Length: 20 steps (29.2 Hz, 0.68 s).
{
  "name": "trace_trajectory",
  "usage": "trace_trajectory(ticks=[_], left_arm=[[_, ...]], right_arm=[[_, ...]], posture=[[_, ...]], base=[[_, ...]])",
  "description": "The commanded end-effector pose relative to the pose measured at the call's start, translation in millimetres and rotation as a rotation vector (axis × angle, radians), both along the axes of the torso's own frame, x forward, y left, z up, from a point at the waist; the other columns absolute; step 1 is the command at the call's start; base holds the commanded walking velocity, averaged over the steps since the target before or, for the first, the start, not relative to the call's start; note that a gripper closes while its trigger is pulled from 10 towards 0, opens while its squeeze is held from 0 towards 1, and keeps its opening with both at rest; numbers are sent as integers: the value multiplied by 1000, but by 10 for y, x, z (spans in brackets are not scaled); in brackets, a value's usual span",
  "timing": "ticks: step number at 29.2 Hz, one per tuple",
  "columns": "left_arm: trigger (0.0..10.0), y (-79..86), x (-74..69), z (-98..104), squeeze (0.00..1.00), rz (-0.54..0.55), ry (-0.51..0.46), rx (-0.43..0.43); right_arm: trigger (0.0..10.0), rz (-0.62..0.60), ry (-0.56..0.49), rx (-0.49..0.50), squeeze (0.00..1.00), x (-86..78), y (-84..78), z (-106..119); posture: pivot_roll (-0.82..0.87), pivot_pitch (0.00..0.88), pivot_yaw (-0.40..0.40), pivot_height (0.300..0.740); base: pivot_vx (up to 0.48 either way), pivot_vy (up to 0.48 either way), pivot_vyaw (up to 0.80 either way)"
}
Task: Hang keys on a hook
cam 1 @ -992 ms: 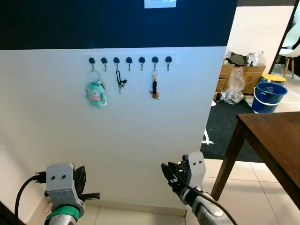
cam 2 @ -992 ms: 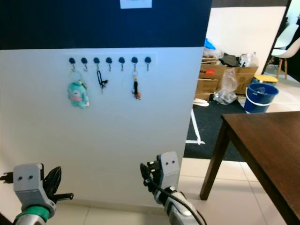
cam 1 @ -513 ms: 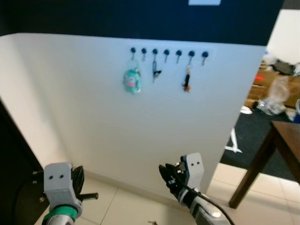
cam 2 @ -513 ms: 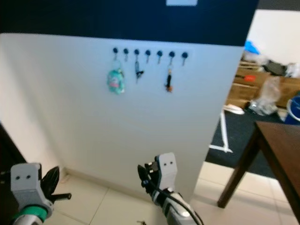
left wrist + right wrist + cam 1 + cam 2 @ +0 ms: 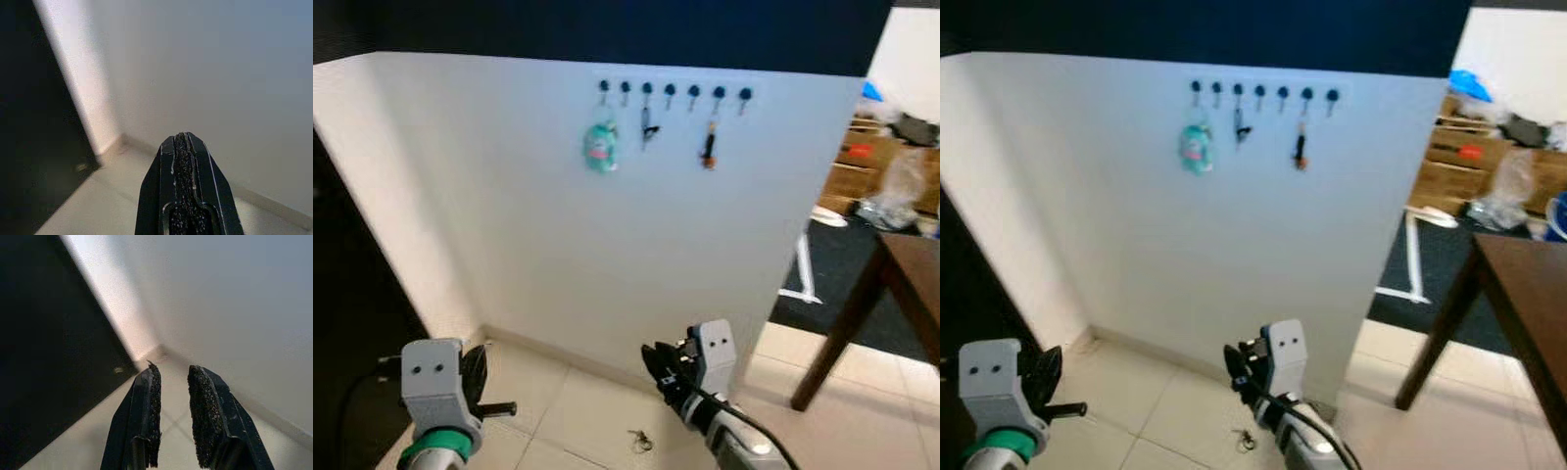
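Observation:
A row of dark hooks (image 5: 671, 92) runs along the top of the white wall (image 5: 607, 235). A teal plush keychain (image 5: 599, 147), a black keychain (image 5: 647, 126) and a dark keychain with an orange bit (image 5: 709, 150) hang from three of them. A small bunch of keys (image 5: 639, 441) lies on the tiled floor at the foot of the wall. My right gripper (image 5: 658, 364) hovers low just right of and above the keys, open with a narrow gap and empty (image 5: 172, 411). My left gripper (image 5: 476, 377) hangs low at the left, its fingers (image 5: 182, 196) shut on nothing.
A brown wooden table (image 5: 913, 269) stands at the right, its leg (image 5: 830, 333) on the tiles. A dark panel (image 5: 352, 294) borders the wall on the left. Cardboard boxes and plastic bags (image 5: 891, 166) sit beyond the wall's right end on dark carpet.
The whole picture has shifted, so the camera has moved; more floor shows and the keys on the tiles have come into view. Both grippers have moved and turned.

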State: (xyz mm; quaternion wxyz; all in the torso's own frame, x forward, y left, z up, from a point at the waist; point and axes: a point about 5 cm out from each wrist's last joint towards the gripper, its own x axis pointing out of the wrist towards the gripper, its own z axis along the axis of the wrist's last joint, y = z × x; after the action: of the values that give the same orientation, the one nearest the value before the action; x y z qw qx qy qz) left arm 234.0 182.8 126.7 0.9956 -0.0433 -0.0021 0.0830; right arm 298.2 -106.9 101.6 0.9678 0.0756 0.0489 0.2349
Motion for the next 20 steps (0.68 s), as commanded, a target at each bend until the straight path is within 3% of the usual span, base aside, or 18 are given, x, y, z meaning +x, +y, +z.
trace_trajectory(ticks=[1, 7, 15, 20], left_arm=[[10000, 4, -18, -31, 0, 3, 18, -2], [10000, 5, -19, -33, 0, 3, 19, -2], [10000, 18, -17, -28, 0, 8, 19, -1], [10000, 32, -21, -26, 0, 9, 20, 2]], right_arm=[[10000, -6, 17, 2, 0, -14, -21, -43], [10000, 12, 1, -37, 0, -17, -2, -45], [10000, 22, -10, -61, 0, -13, 31, -45], [10000, 0, 10, -28, 0, 0, 16, -54]], posture=[[-19, 0, 127, 740], [-19, 0, 127, 740], [-13, 0, 126, 740], [-12, 0, 129, 740]], base=[[-259, 0, 0], [-257, 0, 0], [-258, 0, 727], [-252, 0, 0]])
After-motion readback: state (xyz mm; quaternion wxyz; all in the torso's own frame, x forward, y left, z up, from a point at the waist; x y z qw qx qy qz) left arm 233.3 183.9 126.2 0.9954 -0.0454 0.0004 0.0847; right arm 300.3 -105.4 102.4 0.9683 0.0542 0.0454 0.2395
